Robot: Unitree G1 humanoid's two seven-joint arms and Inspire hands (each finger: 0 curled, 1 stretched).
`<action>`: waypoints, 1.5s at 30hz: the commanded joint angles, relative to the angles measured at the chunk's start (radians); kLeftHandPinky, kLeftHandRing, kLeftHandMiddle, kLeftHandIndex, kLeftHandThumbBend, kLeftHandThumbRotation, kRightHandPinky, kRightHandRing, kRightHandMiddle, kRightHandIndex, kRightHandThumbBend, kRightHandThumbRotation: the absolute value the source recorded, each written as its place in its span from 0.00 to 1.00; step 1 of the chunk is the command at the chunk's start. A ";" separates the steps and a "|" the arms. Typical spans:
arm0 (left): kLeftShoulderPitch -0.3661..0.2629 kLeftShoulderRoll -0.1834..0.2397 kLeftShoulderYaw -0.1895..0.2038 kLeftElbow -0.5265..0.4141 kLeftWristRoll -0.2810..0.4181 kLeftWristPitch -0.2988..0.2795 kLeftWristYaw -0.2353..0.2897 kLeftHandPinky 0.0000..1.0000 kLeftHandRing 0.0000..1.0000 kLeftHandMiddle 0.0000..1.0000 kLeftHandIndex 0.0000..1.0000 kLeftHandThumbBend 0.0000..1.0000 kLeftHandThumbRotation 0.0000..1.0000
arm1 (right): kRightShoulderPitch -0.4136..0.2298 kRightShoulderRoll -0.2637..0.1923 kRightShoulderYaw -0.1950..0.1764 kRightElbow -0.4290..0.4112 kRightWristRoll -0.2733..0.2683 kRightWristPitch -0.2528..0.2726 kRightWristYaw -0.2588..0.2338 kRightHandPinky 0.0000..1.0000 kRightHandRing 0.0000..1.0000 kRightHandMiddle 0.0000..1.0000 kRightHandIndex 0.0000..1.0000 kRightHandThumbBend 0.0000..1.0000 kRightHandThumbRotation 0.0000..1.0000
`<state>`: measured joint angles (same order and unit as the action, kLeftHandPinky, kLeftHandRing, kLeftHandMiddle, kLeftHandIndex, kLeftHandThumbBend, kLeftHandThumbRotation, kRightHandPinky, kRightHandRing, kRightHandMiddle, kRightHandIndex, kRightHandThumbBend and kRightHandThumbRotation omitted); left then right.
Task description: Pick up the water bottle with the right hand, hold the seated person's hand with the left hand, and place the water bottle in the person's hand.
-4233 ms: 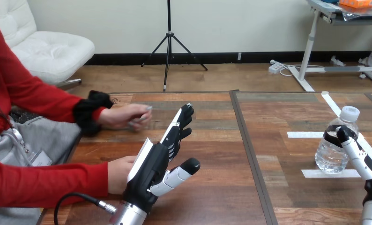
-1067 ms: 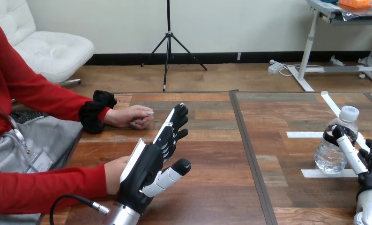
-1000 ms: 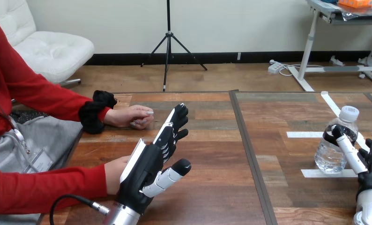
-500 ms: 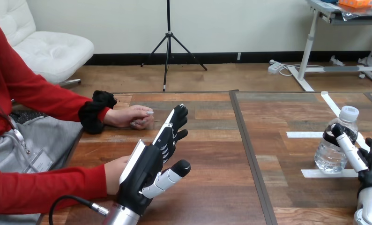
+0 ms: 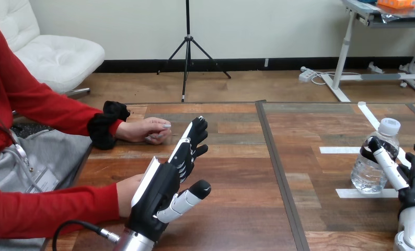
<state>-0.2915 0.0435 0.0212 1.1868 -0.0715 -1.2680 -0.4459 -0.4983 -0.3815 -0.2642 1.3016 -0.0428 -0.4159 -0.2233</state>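
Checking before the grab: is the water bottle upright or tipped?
Upright: the water bottle stands on its base on the table, white cap on top.

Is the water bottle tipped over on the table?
No, the water bottle stands upright on the table, with its white cap on top.

A wooden table [image 5: 237,214] is divided by a dark strip [image 5: 279,172] that is run from its far edge to its near edge. Right of it, white tape is stuck down: a long diagonal piece [image 5: 370,116], a short far piece [image 5: 338,150] and a short near piece [image 5: 359,193]. At the left, the person's farther hand [image 5: 145,130] is rested on the table, loosely closed.
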 commanded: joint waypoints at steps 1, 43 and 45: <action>-0.018 0.009 0.018 -0.042 -0.015 -0.024 0.008 0.92 0.97 1.00 1.00 1.00 0.82 | -0.099 0.003 0.005 0.005 0.006 0.006 0.040 0.87 0.94 0.98 1.00 1.00 0.65; 0.011 -0.007 0.007 -0.065 0.001 -0.041 0.036 0.91 0.96 1.00 1.00 1.00 0.81 | -0.158 0.034 0.053 0.010 -0.034 0.031 0.043 0.83 0.92 0.96 1.00 1.00 0.57; 0.012 -0.008 0.006 -0.065 0.003 -0.042 0.038 0.91 0.96 1.00 1.00 1.00 0.81 | -0.160 0.036 0.054 0.010 -0.035 0.033 0.042 0.81 0.91 0.95 1.00 1.00 0.58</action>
<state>-0.2523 0.0386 0.0195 1.1688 -0.0687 -1.2797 -0.4228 -0.5637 -0.3486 -0.2224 1.3163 -0.0674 -0.3885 -0.1614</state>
